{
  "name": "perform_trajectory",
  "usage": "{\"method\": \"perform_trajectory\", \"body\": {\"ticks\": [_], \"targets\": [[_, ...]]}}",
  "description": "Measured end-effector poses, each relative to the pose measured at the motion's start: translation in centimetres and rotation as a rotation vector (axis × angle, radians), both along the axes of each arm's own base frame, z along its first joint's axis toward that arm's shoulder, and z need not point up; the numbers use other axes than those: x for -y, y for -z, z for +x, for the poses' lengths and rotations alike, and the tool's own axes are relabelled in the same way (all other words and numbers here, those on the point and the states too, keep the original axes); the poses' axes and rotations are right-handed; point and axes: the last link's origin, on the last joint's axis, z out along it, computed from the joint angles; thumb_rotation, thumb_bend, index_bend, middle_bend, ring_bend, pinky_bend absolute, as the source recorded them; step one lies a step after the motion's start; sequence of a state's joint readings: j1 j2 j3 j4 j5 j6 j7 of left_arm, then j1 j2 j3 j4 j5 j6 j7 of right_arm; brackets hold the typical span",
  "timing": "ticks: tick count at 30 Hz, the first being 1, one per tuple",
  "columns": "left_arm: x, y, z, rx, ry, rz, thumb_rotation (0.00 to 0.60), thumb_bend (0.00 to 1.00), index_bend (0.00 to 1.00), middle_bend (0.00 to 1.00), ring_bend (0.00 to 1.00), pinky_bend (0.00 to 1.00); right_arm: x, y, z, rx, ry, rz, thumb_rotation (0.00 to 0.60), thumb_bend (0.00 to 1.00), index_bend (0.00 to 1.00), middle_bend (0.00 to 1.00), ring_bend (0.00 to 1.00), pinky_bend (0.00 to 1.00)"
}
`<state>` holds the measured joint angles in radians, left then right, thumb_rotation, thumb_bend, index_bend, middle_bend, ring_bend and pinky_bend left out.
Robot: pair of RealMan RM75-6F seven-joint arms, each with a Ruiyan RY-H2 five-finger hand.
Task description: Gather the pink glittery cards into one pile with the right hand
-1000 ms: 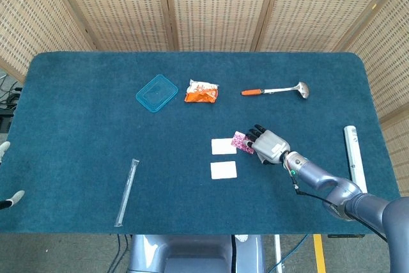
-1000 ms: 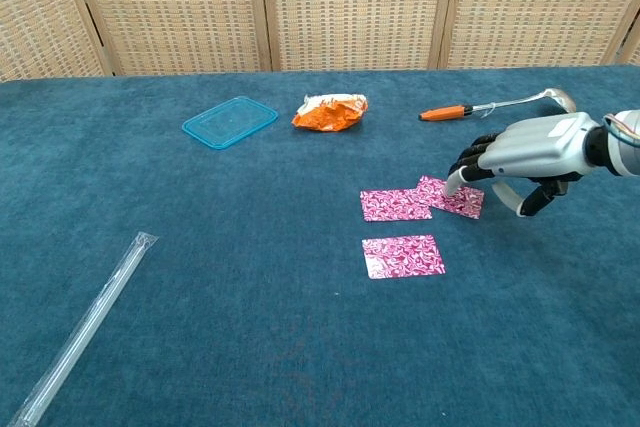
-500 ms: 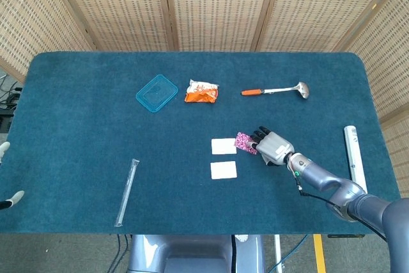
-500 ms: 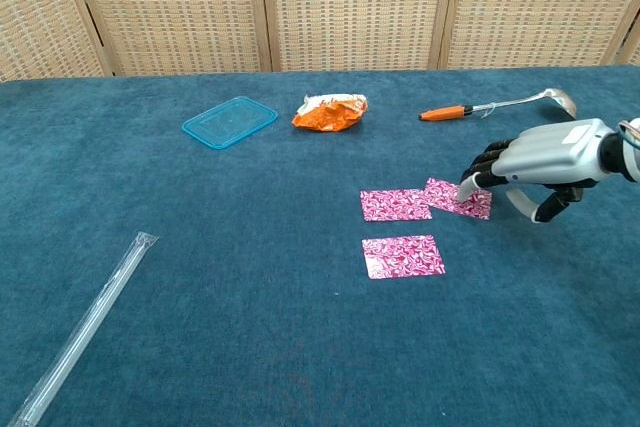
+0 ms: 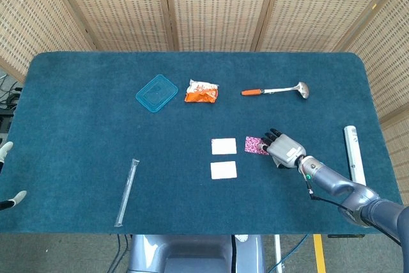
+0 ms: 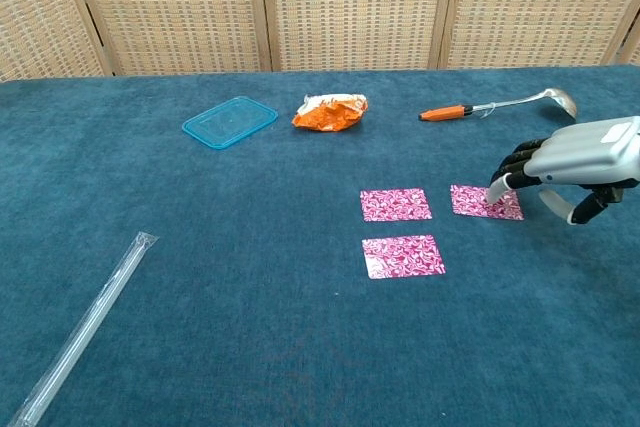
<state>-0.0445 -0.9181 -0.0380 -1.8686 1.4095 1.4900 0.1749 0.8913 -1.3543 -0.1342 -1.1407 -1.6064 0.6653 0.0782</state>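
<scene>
Silver and black, the right hand [image 6: 575,159] lies low over the blue cloth at about four o'clock from the table's centre, palm down, its white fingertip [image 6: 512,175] pressing on the middle of a pink card [image 6: 485,201]. It grips nothing; the fingers lie spread forward rather than curled round the card. In the head view the same hand [image 5: 285,149] touches that card [image 5: 257,145] from the three o'clock side.

At nine o'clock from the touched card, apart from it by a strip of bare cloth, lies a second card [image 6: 395,204]. A third card [image 6: 403,255] lies at six o'clock from the second, also apart. In the head view these two look nearly white.

Further out, at twelve o'clock from the cards, a ladle [image 6: 497,104] with an orange handle, an orange snack bag [image 6: 330,111] and a clear blue lid [image 6: 230,121] lie in a row. A clear plastic tube [image 6: 85,324] lies at eight o'clock, and a white bar [image 5: 354,156] lies near the table's right edge.

Only two white fingertips [image 5: 6,149] of the left hand show at the head view's left edge; I cannot tell its state.
</scene>
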Motion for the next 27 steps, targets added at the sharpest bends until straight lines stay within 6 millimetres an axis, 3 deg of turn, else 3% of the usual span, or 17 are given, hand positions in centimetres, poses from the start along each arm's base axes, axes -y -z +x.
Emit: {"method": "perform_trajectory", "body": {"ticks": [5, 12, 15, 20, 27], "targets": [[-0.1, 0.0, 0.1, 0.003, 0.003, -0.001, 0.6, 0.05, 0.0, 0.0, 0.0, 0.0, 0.0, -0.2, 1.6, 0.132, 0.041, -0.025, 0.6, 0.52, 0.19, 0.12, 0.0, 0.0], [0.0, 0.0, -0.1, 0.006, 0.002, 0.001, 0.6, 0.05, 0.0, 0.0, 0.0, 0.0, 0.8, -0.2, 3.8, 0.292, 0.093, -0.076, 0.6, 0.47, 0.32, 0.13, 0.0, 0.0], [0.1, -0.1, -0.2, 0.006, -0.001, 0.002, 0.6, 0.05, 0.0, 0.0, 0.0, 0.0, 0.9, 0.1, 4.4, 0.319, 0.103, -0.083, 0.6, 0.4, 0.33, 0.13, 0.0, 0.0], [0.1, -0.2, -0.4, 0.008, -0.004, 0.003, 0.6, 0.05, 0.0, 0.0, 0.0, 0.0, 0.9, 0.9, 5.3, 0.341, 0.107, -0.088, 0.6, 0.18, 0.36, 0.15, 0.0, 0.0], [0.3, -0.6, -0.6, 0.011, -0.006, 0.008, 0.6, 0.05, 0.0, 0.0, 0.0, 0.0, 1.4, 3.1, 7.1, 0.395, 0.124, -0.124, 0.6, 0.08, 0.36, 0.16, 0.0, 0.0]]}}
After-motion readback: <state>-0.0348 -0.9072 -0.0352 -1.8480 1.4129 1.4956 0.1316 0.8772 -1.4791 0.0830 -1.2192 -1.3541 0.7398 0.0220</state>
